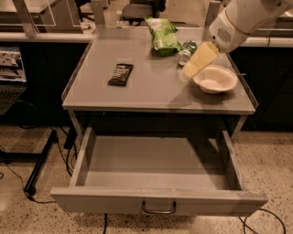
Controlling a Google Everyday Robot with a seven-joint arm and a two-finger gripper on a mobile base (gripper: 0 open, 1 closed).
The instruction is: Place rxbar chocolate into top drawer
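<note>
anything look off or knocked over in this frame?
Only the small can beside the green bag: it seems to lie on its side; no spill shows. The rxbar chocolate lies flat on the tabletop, the top drawer is open, and the hand hangs beside the white bowl.

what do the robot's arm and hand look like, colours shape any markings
The arm is smooth, rounded white casing; its bulbous wrist end has a small patch of dark dotted holes, like a grille. The hand is a pale yellow, tapering block, over the right side of the grey tabletop beside the white round bowl. No cables or lettering show.
</note>
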